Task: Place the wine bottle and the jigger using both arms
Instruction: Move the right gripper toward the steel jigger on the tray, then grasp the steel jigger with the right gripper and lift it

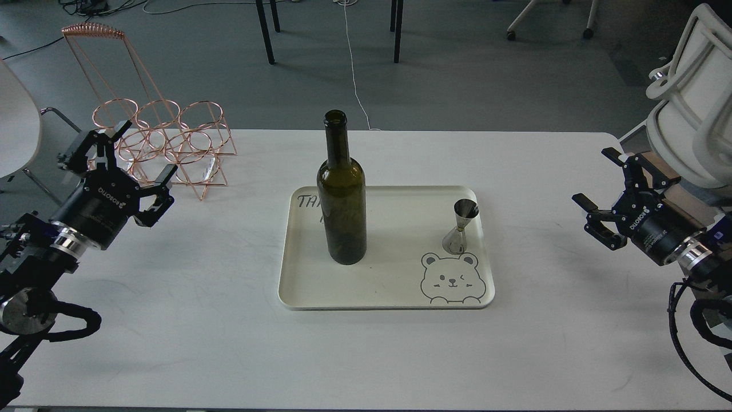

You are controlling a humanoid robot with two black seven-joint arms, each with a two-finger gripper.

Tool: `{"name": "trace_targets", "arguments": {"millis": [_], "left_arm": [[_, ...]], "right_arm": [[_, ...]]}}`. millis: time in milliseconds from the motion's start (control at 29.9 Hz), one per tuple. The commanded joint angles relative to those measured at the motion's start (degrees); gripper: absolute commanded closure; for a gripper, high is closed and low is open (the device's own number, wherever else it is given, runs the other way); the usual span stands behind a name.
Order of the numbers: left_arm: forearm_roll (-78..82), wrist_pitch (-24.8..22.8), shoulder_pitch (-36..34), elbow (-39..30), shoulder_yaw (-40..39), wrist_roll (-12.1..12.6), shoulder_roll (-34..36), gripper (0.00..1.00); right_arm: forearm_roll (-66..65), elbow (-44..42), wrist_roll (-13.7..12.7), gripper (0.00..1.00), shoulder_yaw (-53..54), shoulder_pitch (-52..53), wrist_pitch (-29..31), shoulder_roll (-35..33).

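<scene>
Wine bottle [342, 194], dark green and upright, stands on the left half of a cream tray [297, 286] at the middle of a white table [200, 320]. A steel jigger [461, 227] stands upright near the tray's right edge, well apart from the bottle, just above a printed bear drawing [453, 278]. A copper wire rack [166, 143] sits at the table's far left corner. The left gripper [143, 166] hovers just in front of the rack, fingers spread, holding nothing. The right gripper [595, 177] hovers over the table's right edge, fingers also spread and empty.
</scene>
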Motion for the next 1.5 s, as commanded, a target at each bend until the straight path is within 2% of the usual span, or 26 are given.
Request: {"name": "trace_targets", "arguments": {"millis": [0, 67, 134, 234, 401, 501, 668, 969, 1169, 1236, 1337, 1470], "left_arm": [[1.0, 0.0, -0.3, 0.1, -0.3, -0.3, 0.6, 0.02], [1.0, 0.0, -0.3, -0.1, -0.4, -0.8, 0.7, 0.02], [1.1, 0.0, -0.3, -0.4, -0.1, -1.8, 0.8, 0.02], [1.1, 0.0, -0.2, -0.6, -0.1, -2.3, 0.7, 0.02], [1.1, 0.0, -0.2, -0.6, -0.4, -3.8, 0.6, 0.02], [1.1, 0.0, -0.2, -0.6, -0.5, -3.9, 0.7, 0.02], [1.1, 0.0, -0.2, -0.9, -0.5, -4.0, 0.7, 0.02], [1.1, 0.0, -0.2, -0.9, -0.8, -4.0, 0.8, 0.02], [1.0, 0.0, -0.2, -0.9, -1.1, -4.0, 0.7, 0.02], [1.1, 0.0, -0.2, -1.0, -1.1, -4.0, 0.7, 0.02], [1.1, 0.0, -0.2, -0.9, -1.1, -4.0, 0.7, 0.02], [1.0, 0.0, -0.2, -0.9, -1.1, -4.0, 0.8, 0.02]], "right_arm": [[-16.9, 4.5, 3.4, 0.01, 4.0, 0.0, 0.0, -2.3], [-26.3, 7.2, 3.4, 0.01, 3.9, -0.1, 0.0, -3.8], [-36.4, 10.0, 3.4, 0.01, 3.5, -0.7, -4.9, -4.8], [-50.1, 13.4, 3.4, 0.01, -0.2, -0.8, -14.0, -5.4], [-74.4, 12.9, 3.4, 0.01, -7.8, -0.8, -33.9, -4.4], [-85.8, 9.5, 3.4, 0.01, -8.2, -0.7, -40.5, 0.1], [-93.7, 5.0, 3.4, 0.01, -8.3, 0.5, -46.1, 5.9], [-97.1, -5.6, 3.4, 0.02, -11.6, 6.7, -49.4, 16.0], [-97.1, -10.4, 3.4, 0.07, -12.5, 8.4, -50.3, 21.0], [-97.1, -11.9, 3.4, 0.13, -13.3, 8.8, -51.4, 22.3], [-97.1, -13.3, 3.4, 0.41, -15.0, 9.8, -52.6, 23.6], [-97.1, -13.6, 3.4, 0.68, -15.1, 9.9, -52.8, 23.9]]}}
